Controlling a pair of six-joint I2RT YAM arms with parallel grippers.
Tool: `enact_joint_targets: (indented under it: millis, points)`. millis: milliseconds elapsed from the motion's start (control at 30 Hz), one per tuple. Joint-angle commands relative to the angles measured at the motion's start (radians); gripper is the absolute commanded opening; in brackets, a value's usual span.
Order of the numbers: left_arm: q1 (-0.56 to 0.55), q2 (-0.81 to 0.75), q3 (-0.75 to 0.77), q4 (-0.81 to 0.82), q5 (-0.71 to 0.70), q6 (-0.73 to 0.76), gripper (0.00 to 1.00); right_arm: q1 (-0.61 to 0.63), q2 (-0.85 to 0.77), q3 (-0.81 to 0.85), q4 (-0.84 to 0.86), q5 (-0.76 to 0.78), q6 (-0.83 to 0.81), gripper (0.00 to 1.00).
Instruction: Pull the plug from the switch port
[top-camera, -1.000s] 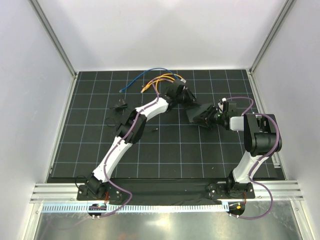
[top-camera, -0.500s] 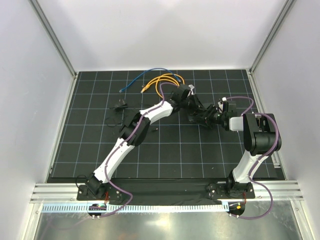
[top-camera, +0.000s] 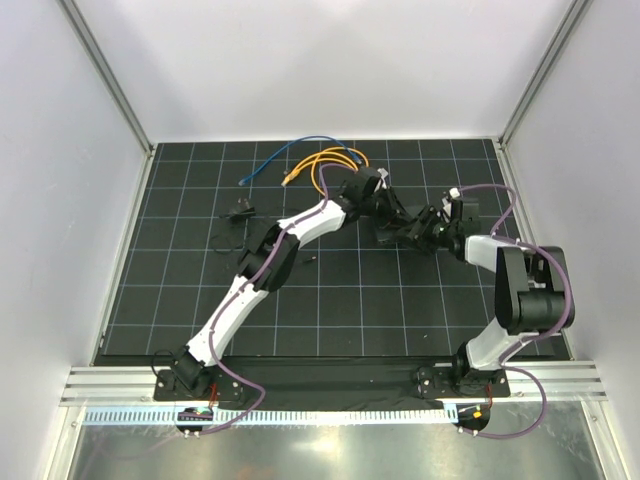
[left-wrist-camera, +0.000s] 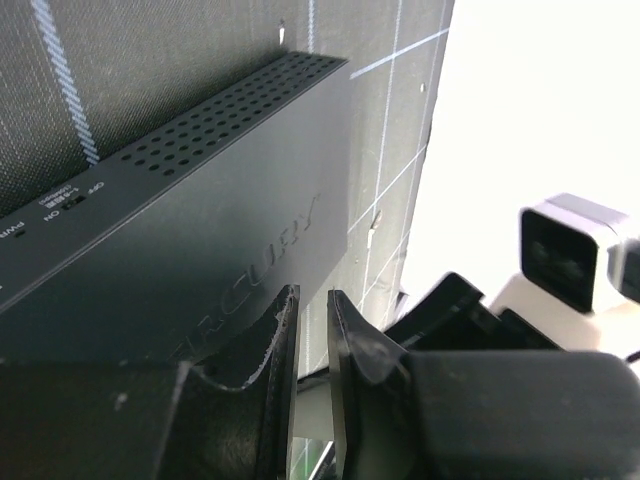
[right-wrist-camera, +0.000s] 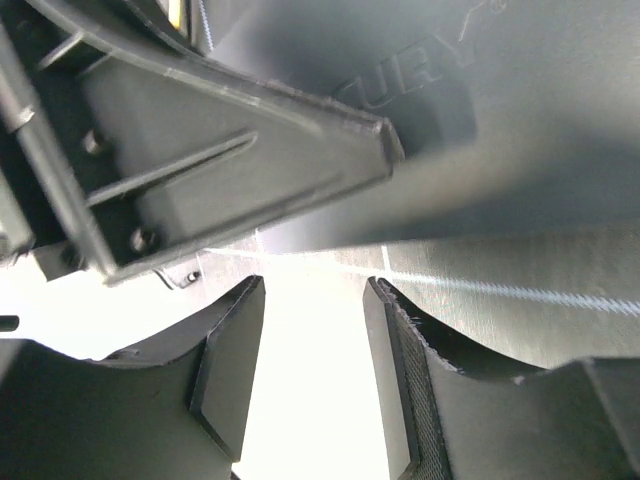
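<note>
Switch port box (top-camera: 393, 233) sits right of the tabletop's (top-camera: 330, 310) centre, toward the far edge, with both claws crowding it. Left wrist cam: left gripper (left-wrist-camera: 310, 385) is almost pressed together by the lettered face, and I can't tell if it's pinching anything. Right wrist cam: right gripper (right-wrist-camera: 315, 375) is spread, gap clear.

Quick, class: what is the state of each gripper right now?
Left gripper: fingers nearly closed, narrow gap, nothing held.
Right gripper: open, nothing between the fingers.

The black box (left-wrist-camera: 220, 230) — cropped in both wrist views — hides its port.
</note>
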Motion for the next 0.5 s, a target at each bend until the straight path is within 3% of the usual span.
enact_joint_targets:
  millis: [0, 300, 467]
  points:
    - [0.019, -0.092, 0.066, -0.015, 0.031, 0.005, 0.21, 0.002, -0.08, 0.01, -0.092, 0.062, -0.089, 0.53]
    - [0.041, -0.248, -0.028, -0.07, 0.046, 0.09, 0.22, 0.004, -0.175, 0.005, -0.258, 0.148, -0.184, 0.54]
    - [0.059, -0.474, -0.265, -0.228, -0.148, 0.352, 0.23, 0.011, -0.244, 0.018, -0.379, 0.269, -0.255, 0.54]
